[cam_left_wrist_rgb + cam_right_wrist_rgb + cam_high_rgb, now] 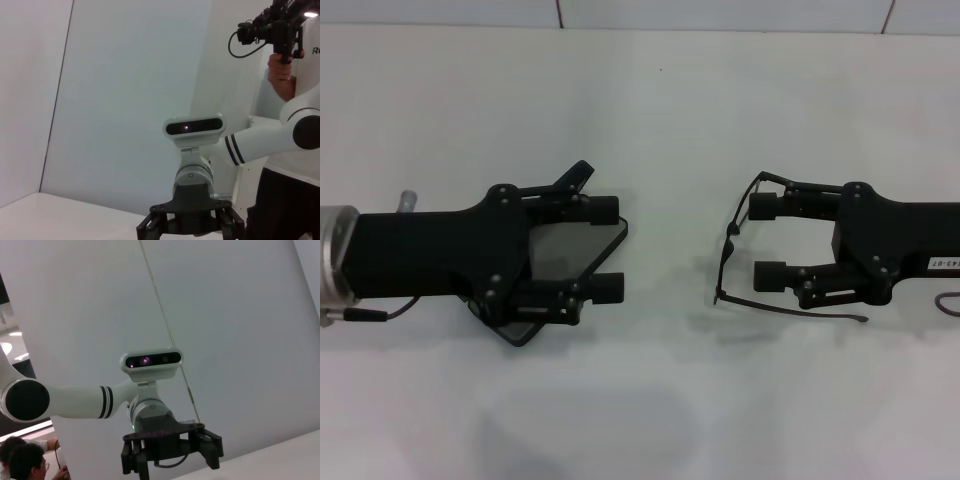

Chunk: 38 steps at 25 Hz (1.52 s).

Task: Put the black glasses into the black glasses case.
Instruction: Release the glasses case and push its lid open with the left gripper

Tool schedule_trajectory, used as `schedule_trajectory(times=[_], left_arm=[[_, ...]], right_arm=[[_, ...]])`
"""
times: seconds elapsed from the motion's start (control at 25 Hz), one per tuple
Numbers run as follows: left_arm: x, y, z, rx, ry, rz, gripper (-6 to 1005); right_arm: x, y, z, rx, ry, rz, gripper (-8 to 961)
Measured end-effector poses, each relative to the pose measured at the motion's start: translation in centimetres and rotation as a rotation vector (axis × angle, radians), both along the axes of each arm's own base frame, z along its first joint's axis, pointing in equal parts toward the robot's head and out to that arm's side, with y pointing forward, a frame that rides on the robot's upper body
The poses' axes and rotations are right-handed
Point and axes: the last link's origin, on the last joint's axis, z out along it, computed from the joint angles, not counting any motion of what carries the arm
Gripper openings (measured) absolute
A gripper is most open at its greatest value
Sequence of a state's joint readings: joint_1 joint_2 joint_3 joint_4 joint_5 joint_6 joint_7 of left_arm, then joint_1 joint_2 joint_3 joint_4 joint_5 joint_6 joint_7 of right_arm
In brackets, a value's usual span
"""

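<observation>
The black glasses case [558,250] lies open on the white table at the left, grey lining up, with its lid [575,177] raised at the far side. My left gripper [605,248] is open right over it, its fingers pointing right, slantwise across the case. The black glasses [724,268] lie at the right, lenses toward the case and temple arms [800,308] pointing right. My right gripper [767,241] is open above the glasses, covering part of the far temple arm, just behind the lenses. Whether either gripper touches its object cannot be told.
The white table [650,400] stretches around both objects, with a wall at its far edge. The left wrist view shows the right arm's gripper [190,225] and a person [285,75] behind it. The right wrist view shows the left arm's gripper [170,450].
</observation>
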<state>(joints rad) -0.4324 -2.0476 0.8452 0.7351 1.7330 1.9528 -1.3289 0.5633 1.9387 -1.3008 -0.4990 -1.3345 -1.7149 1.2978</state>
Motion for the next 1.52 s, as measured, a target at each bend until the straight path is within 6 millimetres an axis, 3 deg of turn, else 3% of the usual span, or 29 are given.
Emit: schedule_trajectory(times=[0.64,0.88,1.08,1.24,1.36,1.52], left_arm=[[-0.2,-0.2,-0.2,0.008,-0.007,0.018,768],[0.3,2.7,1.2,0.131,0.029,0.155,768],[3.0,5.3,4.0,0.187,0.219,0.29,766],[5.7,5.7,5.4,0.203,0.375,0.357,764],[7.9,5.5,5.2,0.215,0.531,0.407,763],[9.5,5.1,3.4,0.233,0.705,0.462,761]], right_arm=[[0.5,-0.5,-0.1,0.012,0.016,-0.025,841],[2.1,-0.2,1.7,0.125,0.047,-0.081,841],[5.0,-1.0,4.5,0.286,0.075,-0.169,841],[7.1,-2.0,6.3,0.392,0.092,-0.242,840],[7.9,-2.5,6.9,0.427,0.097,-0.273,840],[8.5,-2.7,7.1,0.448,0.088,-0.292,841]])
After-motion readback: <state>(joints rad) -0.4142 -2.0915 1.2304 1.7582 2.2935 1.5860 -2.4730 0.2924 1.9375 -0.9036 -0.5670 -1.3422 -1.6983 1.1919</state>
